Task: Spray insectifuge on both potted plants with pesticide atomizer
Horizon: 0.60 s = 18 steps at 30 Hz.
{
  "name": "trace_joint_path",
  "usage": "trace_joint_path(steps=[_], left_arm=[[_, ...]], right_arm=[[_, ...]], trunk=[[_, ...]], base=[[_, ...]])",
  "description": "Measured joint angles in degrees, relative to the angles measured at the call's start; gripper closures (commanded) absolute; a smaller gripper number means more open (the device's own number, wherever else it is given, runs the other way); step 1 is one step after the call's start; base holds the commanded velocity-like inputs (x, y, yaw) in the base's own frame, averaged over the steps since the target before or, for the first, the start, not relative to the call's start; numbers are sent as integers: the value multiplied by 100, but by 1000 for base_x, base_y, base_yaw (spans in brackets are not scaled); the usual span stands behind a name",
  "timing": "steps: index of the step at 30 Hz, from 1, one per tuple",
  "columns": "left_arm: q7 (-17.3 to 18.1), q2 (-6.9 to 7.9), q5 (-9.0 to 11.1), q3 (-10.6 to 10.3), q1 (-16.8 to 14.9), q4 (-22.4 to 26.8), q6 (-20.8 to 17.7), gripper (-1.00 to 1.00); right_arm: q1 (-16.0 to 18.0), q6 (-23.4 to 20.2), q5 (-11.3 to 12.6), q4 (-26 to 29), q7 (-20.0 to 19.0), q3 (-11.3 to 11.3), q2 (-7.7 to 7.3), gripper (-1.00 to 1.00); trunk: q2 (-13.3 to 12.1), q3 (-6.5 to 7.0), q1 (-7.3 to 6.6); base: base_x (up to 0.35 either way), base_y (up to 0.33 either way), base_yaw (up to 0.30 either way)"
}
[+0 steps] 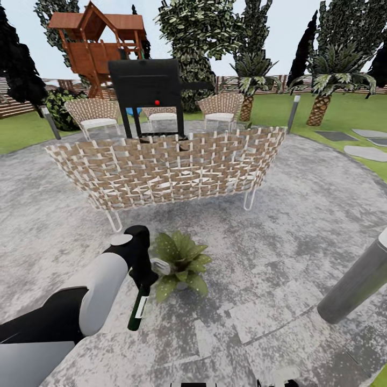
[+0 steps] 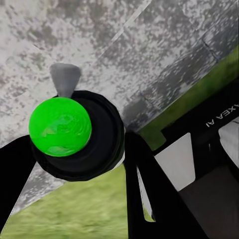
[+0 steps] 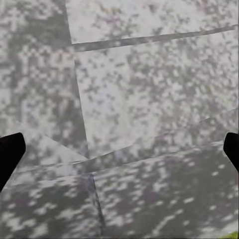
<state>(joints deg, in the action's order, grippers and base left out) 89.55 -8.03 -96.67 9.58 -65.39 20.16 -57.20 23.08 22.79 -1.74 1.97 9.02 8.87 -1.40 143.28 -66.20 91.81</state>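
My left gripper (image 1: 143, 278) is shut on the pesticide atomizer (image 1: 137, 312), whose dark green bottle hangs below the fingers. Its pale grey trigger head (image 1: 160, 265) faces a potted plant (image 1: 181, 262) right beside it on the stone patio (image 1: 279, 258). In the left wrist view the bottle's bright green end (image 2: 59, 126) sits between the black fingers (image 2: 142, 179), with the grey nozzle (image 2: 64, 78) beyond it. My right gripper (image 3: 119, 152) is open over bare paving, its fingertips (image 3: 10, 152) at the picture's sides. The second potted plant is out of view.
A woven wicker sofa (image 1: 166, 166) stands just behind the plant. Behind it are a black grill (image 1: 145, 86) and wicker chairs (image 1: 220, 110). A grey bollard (image 1: 355, 285) leans in at the right. Lawn (image 1: 344, 115), palms (image 1: 322, 88) and stepping stones (image 1: 368, 153) lie further off.
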Motion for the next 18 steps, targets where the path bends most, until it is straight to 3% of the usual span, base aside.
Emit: trace_joint_path(steps=[6, 10, 12, 16, 18], left_arm=[[0, 53, 8, -5, 69, 81, 13, 100], [0, 437, 147, 48, 137, 96, 106, 100], [0, 548, 408, 72, 239, 171, 391, 100], [1, 677, 1489, 75, 682, 628, 1153, 100], [1, 691, 1915, 70, 979, 786, 1538, 100]], right_arm=[[-2, -1, 0, 1, 0, -2, 0, -100], [-1, -1, 0, 1, 0, -2, 0, -100], [-2, -1, 0, 1, 0, 0, 0, -100], [0, 0, 0, 2, 0, 1, 8, -100], [0, 5, -1, 9, 0, 1, 7, -100]], trunk=[[0, 0, 0], [0, 0, 0], [0, 0, 0], [0, -1, 1], [0, -1, 1]], base=[[-216, 275, 0], [-231, 258, 0], [-233, 250, 0], [-233, 249, 0], [-233, 249, 0]])
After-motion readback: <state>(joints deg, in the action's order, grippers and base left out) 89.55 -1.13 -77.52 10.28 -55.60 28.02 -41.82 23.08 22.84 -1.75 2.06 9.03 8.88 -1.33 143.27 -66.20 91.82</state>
